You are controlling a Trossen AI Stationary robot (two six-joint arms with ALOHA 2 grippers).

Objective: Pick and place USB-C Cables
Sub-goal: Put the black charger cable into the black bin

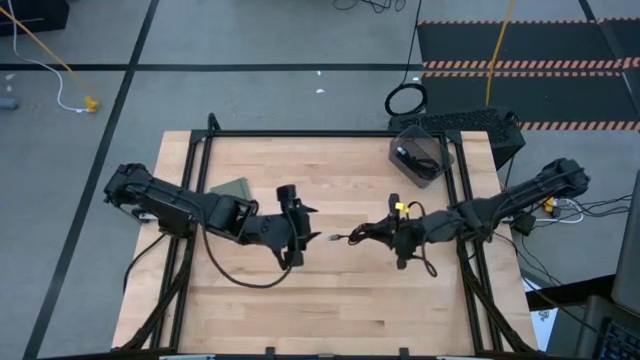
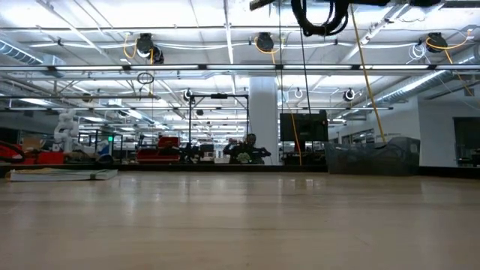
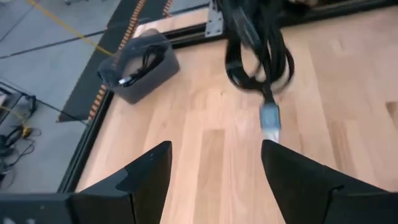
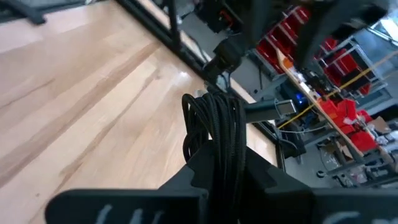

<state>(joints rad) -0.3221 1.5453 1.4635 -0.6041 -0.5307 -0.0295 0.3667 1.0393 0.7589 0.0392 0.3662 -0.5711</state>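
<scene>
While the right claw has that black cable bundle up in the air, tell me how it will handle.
Probably floppy: the black cable bundle hangs in loose loops from the right claw, its plug end dangling free. Likely light, since a two-finger pinch carries it. The sleeve looks braided, so it may grip well, though loops could snag going into the gray bin.

The cable point(image 4: 217, 134) pinched in the right gripper point(image 4: 225, 169) has a braided, matt sheath. Its plug point(image 3: 270, 116) looks like shiny metal. Below lies the pale, smooth wood table point(image 1: 330, 290).

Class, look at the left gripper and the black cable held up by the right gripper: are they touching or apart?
Apart. The left wrist view shows bare wood between the open left gripper and the black cable's dangling plug; the high view shows the same gap.
</scene>
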